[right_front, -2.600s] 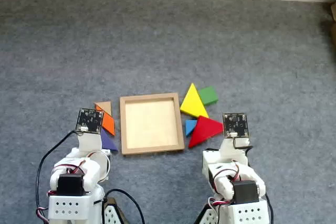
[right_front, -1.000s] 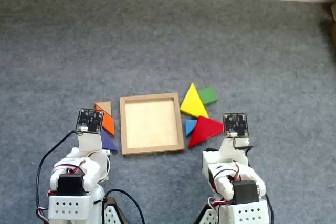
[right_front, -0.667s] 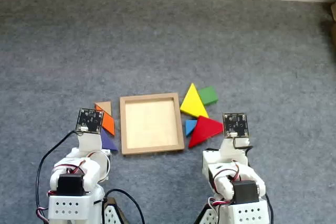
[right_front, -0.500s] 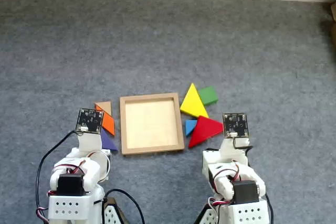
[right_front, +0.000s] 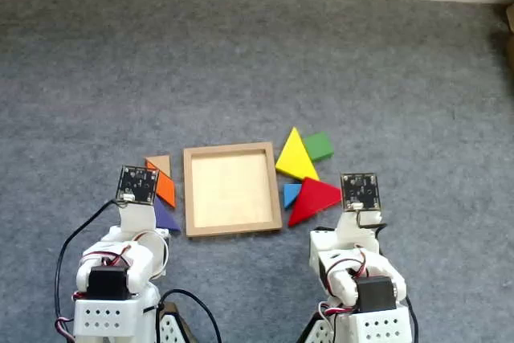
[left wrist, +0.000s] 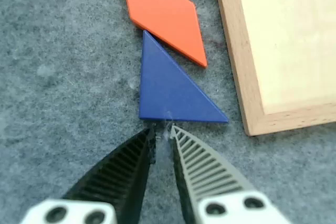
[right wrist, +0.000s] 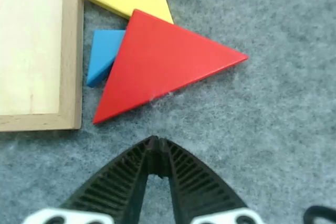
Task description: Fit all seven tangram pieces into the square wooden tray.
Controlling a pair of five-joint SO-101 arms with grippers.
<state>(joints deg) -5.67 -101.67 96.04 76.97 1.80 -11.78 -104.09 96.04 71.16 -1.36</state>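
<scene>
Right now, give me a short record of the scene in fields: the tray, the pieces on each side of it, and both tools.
tray: square wooden tray, flat on the grey carpet, no piece in it yet
left of tray: tan triangle, orange parallelogram, dark blue triangle
right of tray: yellow triangle, green square, light blue piece, red triangle
left tool: part open, holding nothing, tips close to the dark blue triangle's edge
right tool: shut, holding nothing, apart from the red triangle

Grey felt table (right_front: pixel 241 54) w/ wooden tray (right_front: pixel 233 230), tangram pcs (right_front: pixel 315 197) beside.
</scene>
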